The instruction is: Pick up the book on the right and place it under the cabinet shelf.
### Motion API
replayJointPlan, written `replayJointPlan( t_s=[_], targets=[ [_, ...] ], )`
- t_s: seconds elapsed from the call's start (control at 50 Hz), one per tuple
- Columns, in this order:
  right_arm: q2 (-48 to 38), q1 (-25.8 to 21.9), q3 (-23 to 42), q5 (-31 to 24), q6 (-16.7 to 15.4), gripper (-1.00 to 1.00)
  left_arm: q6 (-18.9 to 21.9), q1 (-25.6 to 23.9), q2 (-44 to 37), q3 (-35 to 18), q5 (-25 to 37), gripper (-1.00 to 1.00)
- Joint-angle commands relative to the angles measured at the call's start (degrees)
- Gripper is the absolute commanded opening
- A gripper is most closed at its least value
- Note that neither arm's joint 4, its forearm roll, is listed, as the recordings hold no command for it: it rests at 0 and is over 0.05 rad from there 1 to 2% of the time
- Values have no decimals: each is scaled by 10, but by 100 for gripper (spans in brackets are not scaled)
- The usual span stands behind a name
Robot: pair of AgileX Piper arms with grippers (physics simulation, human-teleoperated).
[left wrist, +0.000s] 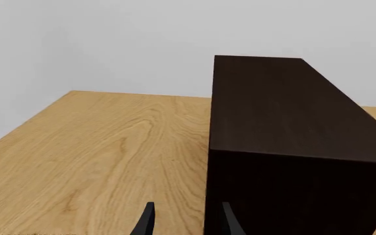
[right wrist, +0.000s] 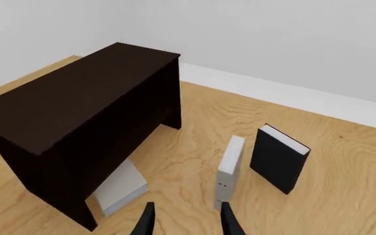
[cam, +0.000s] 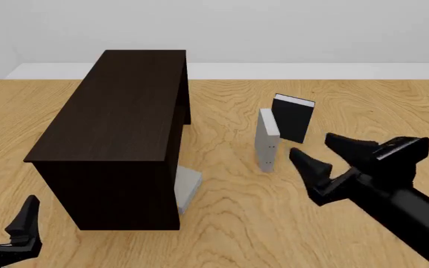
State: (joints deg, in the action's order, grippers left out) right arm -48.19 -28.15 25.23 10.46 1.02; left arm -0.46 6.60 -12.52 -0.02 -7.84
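Observation:
The light grey book (cam: 267,139) stands upright on the table, spine with tiny dark dots facing me; it also shows in the right wrist view (right wrist: 228,166). The dark brown cabinet (cam: 118,111) stands to its left, open side toward the book, and shows in both wrist views (left wrist: 293,122) (right wrist: 77,103). My right gripper (cam: 315,146) is open and empty, just right of and nearer than the book, apart from it (right wrist: 186,215). My left gripper (cam: 4,215) is open and empty near the cabinet's near left corner (left wrist: 186,215).
A black-covered book (cam: 292,118) stands upright just behind and right of the grey book (right wrist: 276,159). Another grey book (cam: 188,187) lies flat under the cabinet's near end, partly sticking out (right wrist: 119,188). The wooden table (cam: 363,95) ends at a white wall.

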Motion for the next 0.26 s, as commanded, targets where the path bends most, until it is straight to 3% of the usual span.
replayJointPlan(
  t_s=[0.02, 0.16, 0.26],
  targets=[
    [181, 53, -12, -128, -22, 100, 0, 8, -2, 0, -4, 100],
    [315, 103, -2, -234, -39, 100, 0, 8, -3, 0, -4, 100],
    [370, 121, 15, -290, -27, 100, 0, 8, 0, 0, -1, 100]
  ],
)
